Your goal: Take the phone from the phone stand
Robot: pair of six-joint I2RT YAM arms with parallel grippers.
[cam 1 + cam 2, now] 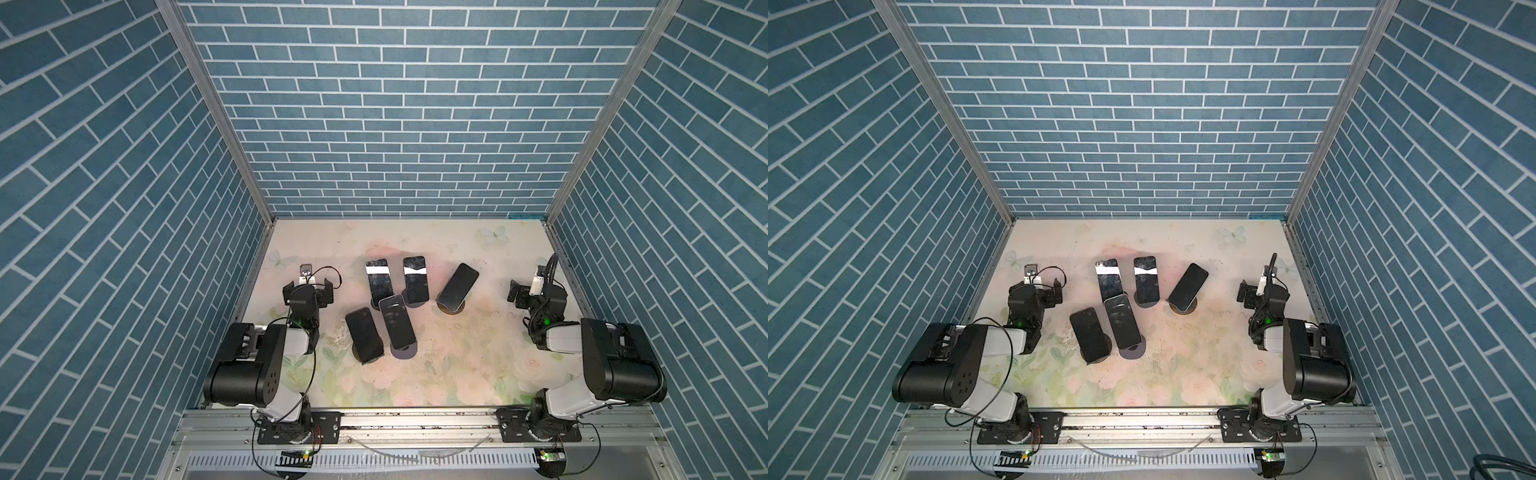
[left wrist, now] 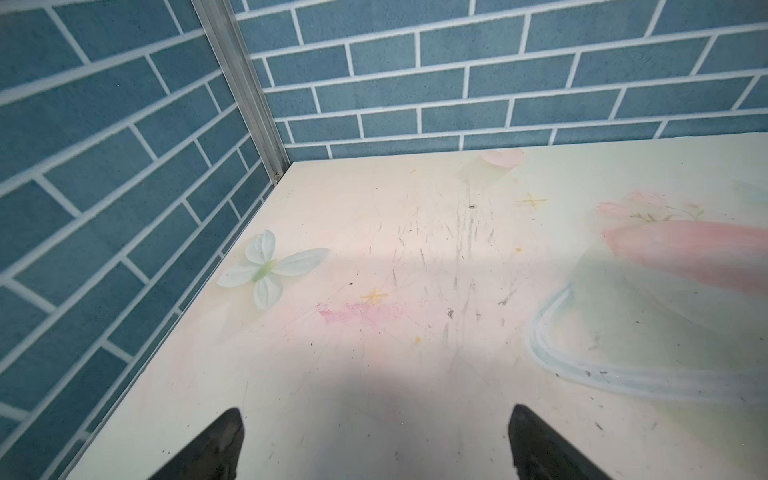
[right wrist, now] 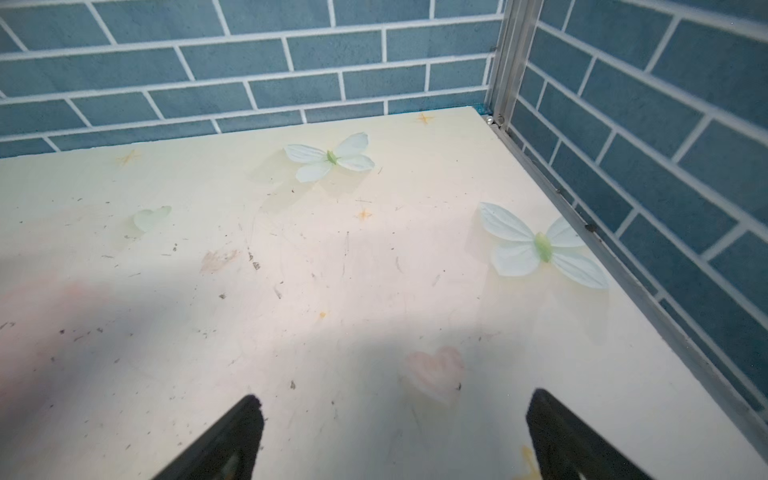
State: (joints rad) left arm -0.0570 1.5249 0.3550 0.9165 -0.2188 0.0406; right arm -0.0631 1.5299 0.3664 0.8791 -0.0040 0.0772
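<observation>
Several dark phones lean on round-based phone stands in the middle of the floral table, in both top views. The nearest phone [image 1: 364, 332] and its neighbour [image 1: 397, 327] stand in front; the neighbour's stand base [image 1: 404, 353] shows below it. Another phone [image 1: 458, 286] tilts at the right on a stand [image 1: 451, 309]. My left gripper [image 1: 308, 286] [image 2: 376, 415] is open over bare table, left of the phones. My right gripper [image 1: 536, 286] [image 3: 395, 398] is open near the right wall, holding nothing. Neither wrist view shows a phone.
Blue brick-patterned walls [image 1: 399, 124] close in the table on three sides, with metal corner posts [image 2: 249, 91]. Two further phones [image 1: 379, 282] [image 1: 415, 279] with white glare stripes stand at the back. Butterflies [image 3: 540, 245] are printed on the table [image 1: 478, 365].
</observation>
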